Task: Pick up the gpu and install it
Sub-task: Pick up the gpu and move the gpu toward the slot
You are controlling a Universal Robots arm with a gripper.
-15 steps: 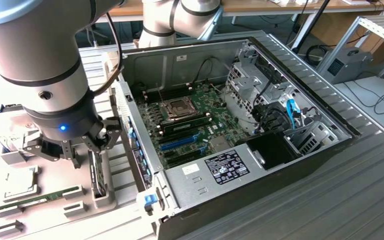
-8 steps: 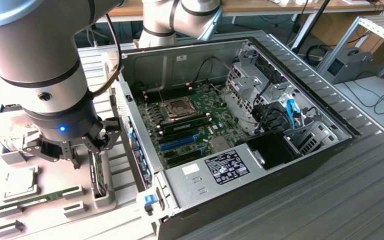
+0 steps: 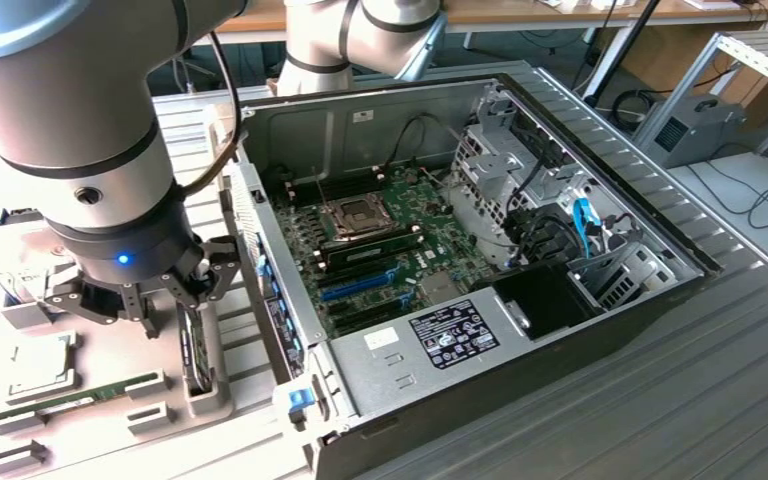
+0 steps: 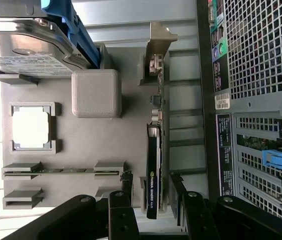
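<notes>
The gpu (image 4: 153, 167) stands on its long edge in a slot of the grey parts tray (image 4: 96, 145). It is a dark card with a black shroud, and its silver end bracket (image 4: 159, 47) is at the far end. In the exterior view the gpu (image 3: 193, 352) is a thin dark strip beside the open computer case (image 3: 651, 300). My gripper (image 4: 151, 212) hovers over the card's near end, open, with one black finger (image 4: 123, 215) on each side of it and nothing held. From outside, the gripper (image 3: 181, 305) hangs just above the tray.
On the tray lie a silver hard drive (image 4: 26, 50), a square processor (image 4: 31, 127), a green memory stick (image 4: 61, 171) and a grey block (image 4: 96, 92). The case's perforated rear wall (image 4: 260, 60) runs close beside the card. The motherboard (image 3: 371, 230) has blue slots (image 3: 357, 285).
</notes>
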